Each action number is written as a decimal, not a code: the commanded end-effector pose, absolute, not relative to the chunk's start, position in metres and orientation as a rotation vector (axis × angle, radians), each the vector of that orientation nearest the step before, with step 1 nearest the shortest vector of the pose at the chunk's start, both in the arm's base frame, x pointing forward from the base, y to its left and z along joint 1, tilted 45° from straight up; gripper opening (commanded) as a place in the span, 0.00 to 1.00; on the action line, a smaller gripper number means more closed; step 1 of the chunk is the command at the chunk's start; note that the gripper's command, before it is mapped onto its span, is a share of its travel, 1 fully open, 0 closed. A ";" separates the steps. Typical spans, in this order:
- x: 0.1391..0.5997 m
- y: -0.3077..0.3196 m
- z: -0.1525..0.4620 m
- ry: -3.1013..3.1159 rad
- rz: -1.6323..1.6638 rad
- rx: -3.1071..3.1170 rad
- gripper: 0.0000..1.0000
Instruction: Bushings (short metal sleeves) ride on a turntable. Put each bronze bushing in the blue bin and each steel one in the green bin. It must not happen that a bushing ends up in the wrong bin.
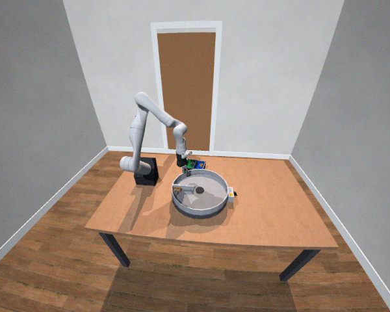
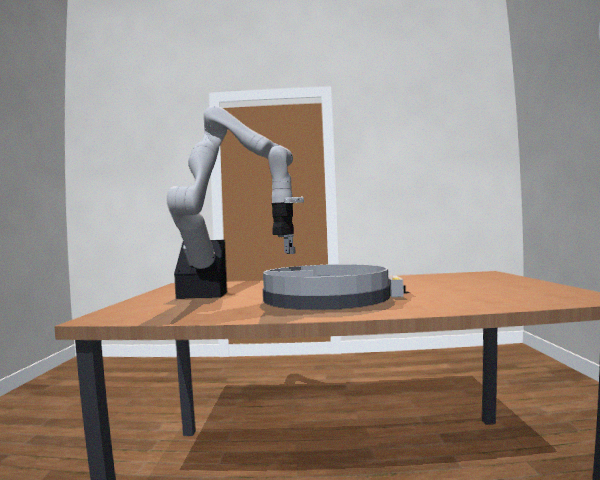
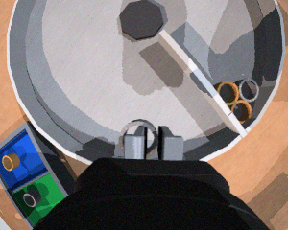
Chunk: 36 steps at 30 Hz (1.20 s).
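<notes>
The gripper (image 1: 188, 173) (image 2: 289, 252) (image 3: 152, 137), nearly closed, pinches a steel bushing (image 3: 123, 136) by its wall above the turntable (image 1: 201, 212) (image 2: 326, 285) (image 3: 16, 53). Beside it sit the blue bin (image 1: 197, 166) (image 3: 25, 148) and green bin (image 1: 189, 166) (image 3: 49, 192), one bushing in each. Across, a divider (image 1: 183, 186) (image 3: 202, 78) backs three more.

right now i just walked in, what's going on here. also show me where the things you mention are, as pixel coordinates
The gripper (image 1: 187, 173) (image 2: 289, 251) (image 3: 152, 137) holds a steel bushing (image 3: 123, 136) by its wall, above the near-bin side of the turntable (image 1: 215, 201) (image 2: 326, 284) (image 3: 86, 62). Two bronze bushings and one steel one remain by the divider (image 1: 188, 187) (image 3: 187, 59). The blue bin (image 1: 203, 162) (image 3: 24, 141) has one bronze bushing; the green bin (image 1: 189, 166) (image 3: 50, 192) has one steel.
</notes>
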State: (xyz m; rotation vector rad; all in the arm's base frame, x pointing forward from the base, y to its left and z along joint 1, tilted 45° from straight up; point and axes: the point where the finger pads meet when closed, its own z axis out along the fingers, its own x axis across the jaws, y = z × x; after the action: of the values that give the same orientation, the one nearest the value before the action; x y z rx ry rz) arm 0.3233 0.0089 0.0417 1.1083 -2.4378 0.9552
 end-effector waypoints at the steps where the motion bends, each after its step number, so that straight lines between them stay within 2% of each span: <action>1: 0.327 0.016 0.033 -2.449 1.020 1.051 0.00; 5: 0.329 0.048 0.001 -2.585 1.074 0.835 0.00; 10: 0.329 0.048 0.001 -2.585 1.074 0.835 0.00; 15: 0.331 0.088 -0.038 -2.733 1.133 0.543 0.00; 36: 0.335 0.168 -0.118 -2.943 1.214 -0.107 0.00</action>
State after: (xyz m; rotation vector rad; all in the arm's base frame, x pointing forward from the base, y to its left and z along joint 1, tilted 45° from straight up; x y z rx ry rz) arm 0.3308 0.1717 -0.1140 -0.0437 -2.9445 1.1688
